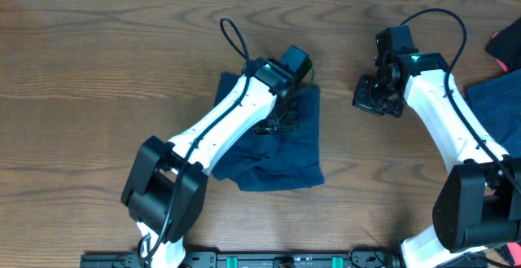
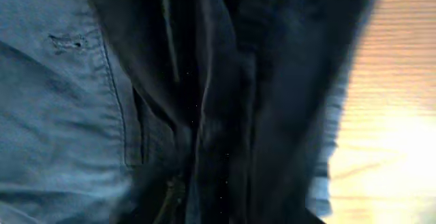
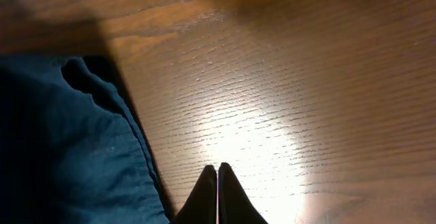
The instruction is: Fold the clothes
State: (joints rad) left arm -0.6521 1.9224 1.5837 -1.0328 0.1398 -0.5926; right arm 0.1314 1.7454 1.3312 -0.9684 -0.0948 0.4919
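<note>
Although its grip cannot be told, the nearer left gripper is being moved over the upper part of the shorts, lying at the middle of the table with long axis twelve to six, while the right gripper, clenched empty, is being held at their two o'clock.

Overhead was evenly lit and sharp. Glare bleached the desk under the right wrist; the left wrist view was dim, the shorts blurred.
</note>
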